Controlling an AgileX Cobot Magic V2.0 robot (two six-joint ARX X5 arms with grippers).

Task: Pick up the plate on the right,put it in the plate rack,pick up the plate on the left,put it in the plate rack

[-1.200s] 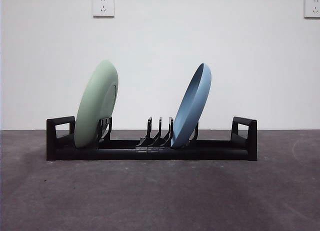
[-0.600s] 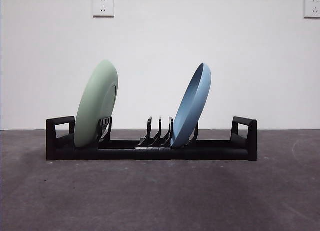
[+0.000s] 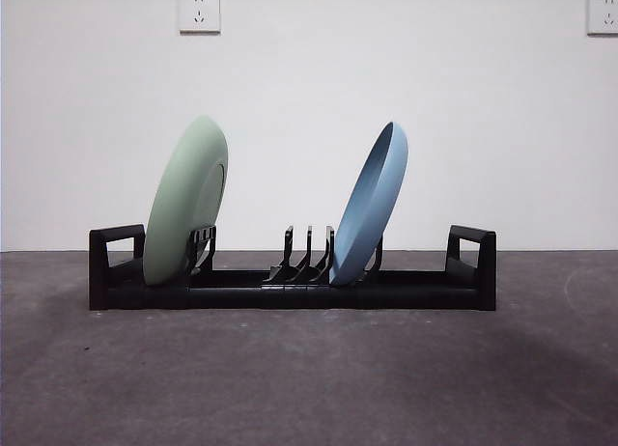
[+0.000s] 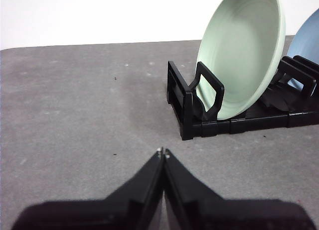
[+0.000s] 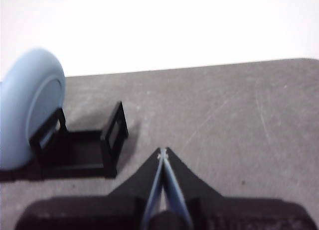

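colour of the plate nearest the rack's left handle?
Pale green plate; clearest in the left wrist view.

text: none legible | plates, rack, table: unmarked; wall sockets (image 3: 199, 12): marks too small to read

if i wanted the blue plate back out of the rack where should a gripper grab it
Probably the top rim of the blue plate, coming down from above. It stands on edge in the plate rack, leaning right, lower edge caught between prongs, so only the upper rim is free. The jaws should straddle the thin rim, tilted to match its lean.

Grey table (image 3: 309, 388): black plate rack (image 3: 290, 290) on it.
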